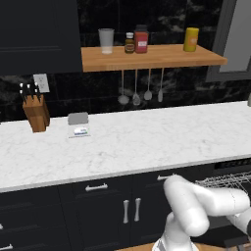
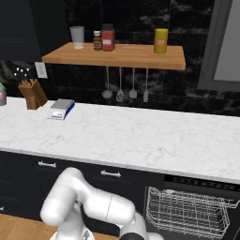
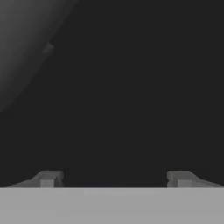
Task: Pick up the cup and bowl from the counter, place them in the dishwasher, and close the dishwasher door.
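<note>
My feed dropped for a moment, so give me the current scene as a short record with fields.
fingers: two tips set wide apart, nothing between them, facing a dark surface
dishwasher: open, wire rack pulled out below the counter edge
counter: white marble; holds knife block and small scale
shelf: wooden; tumbler, two jars, yellow canister
arm: folded low in front of the cabinets

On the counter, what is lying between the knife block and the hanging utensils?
A small kitchen scale sits on the counter between the knife block and the hanging utensils; both base views show it.
</note>
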